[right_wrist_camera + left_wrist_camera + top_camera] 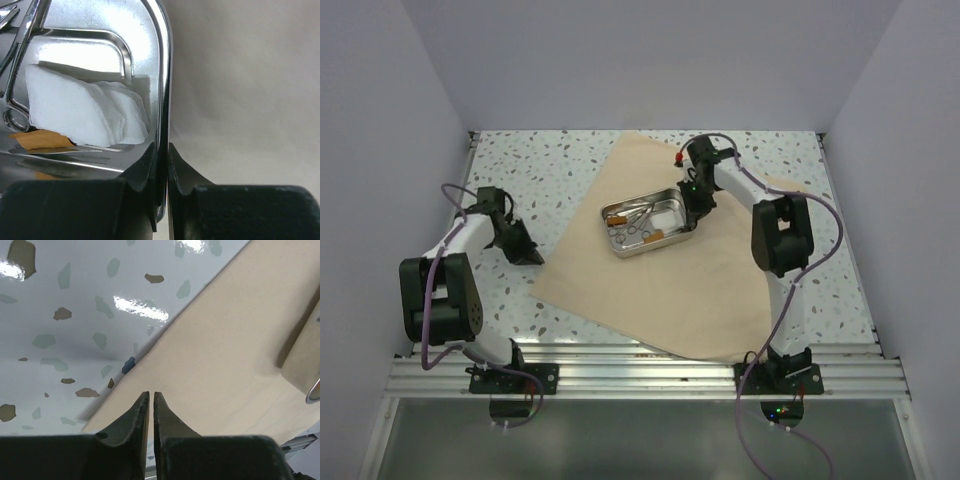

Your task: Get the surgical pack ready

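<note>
Our right gripper (162, 150) clamps the tray (162, 75) by its right rim. The tray's length runs left across the cloth (225, 340), toward our left gripper (151, 395), which is nearly closed and seemingly empty.

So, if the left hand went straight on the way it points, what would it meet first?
Most likely the tan cloth, near its edge: the left hand has its closed tips just over that border, with the speckled table beyond. Its height above the cloth is unclear.

Table (520, 170): white terrazzo-pattern top, speckled grey and brown. Directly on it: one large tan cloth (650, 290), spread flat, set diagonally.
</note>
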Controlling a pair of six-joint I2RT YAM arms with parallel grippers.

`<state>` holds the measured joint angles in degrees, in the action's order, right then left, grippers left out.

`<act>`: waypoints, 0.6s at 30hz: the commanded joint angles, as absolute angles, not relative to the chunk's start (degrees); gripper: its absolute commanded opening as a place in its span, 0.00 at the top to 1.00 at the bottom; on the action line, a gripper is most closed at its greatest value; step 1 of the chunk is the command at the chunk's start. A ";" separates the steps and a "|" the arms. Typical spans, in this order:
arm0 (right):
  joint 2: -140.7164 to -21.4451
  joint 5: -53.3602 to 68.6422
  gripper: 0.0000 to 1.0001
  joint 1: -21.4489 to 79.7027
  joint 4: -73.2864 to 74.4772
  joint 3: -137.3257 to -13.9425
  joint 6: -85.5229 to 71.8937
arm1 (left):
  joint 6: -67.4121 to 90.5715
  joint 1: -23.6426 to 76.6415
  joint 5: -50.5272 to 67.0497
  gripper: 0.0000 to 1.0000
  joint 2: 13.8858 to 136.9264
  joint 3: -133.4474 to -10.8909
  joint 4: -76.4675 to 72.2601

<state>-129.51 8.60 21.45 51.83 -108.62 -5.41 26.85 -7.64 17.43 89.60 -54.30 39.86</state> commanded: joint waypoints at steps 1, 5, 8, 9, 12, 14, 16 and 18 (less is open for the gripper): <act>-120.24 15.21 1.00 19.78 48.96 -104.25 3.24 | 25.58 -7.91 15.99 0.89 89.64 -57.92 40.00; -116.03 12.57 1.00 19.78 46.94 -96.96 8.87 | 24.96 -8.00 18.36 0.88 90.88 -58.71 37.71; -112.96 11.34 1.00 19.60 46.32 -92.40 14.05 | 24.79 -7.91 18.63 0.88 91.58 -58.28 36.22; -111.63 11.34 1.00 19.34 45.62 -90.89 16.32 | 24.79 -8.00 18.89 0.88 91.58 -57.92 35.08; -108.99 6.96 1.00 18.73 44.21 -86.05 19.59 | 25.13 -7.91 20.38 0.87 91.49 -56.08 32.88; -109.59 7.73 1.00 16.97 46.74 -86.39 20.21 | 25.31 -7.91 21.44 0.88 91.67 -54.68 32.17; -110.39 8.88 1.00 13.98 48.42 -86.40 19.69 | 25.75 -7.82 22.93 0.87 91.58 -53.53 30.85; -110.04 8.44 1.00 11.88 48.60 -85.44 19.95 | 25.75 -7.82 23.55 0.87 91.41 -52.39 30.06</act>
<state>-113.49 8.34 16.08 48.42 -85.73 17.72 25.93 -7.64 20.62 91.39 -53.84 33.71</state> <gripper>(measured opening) 0.095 0.124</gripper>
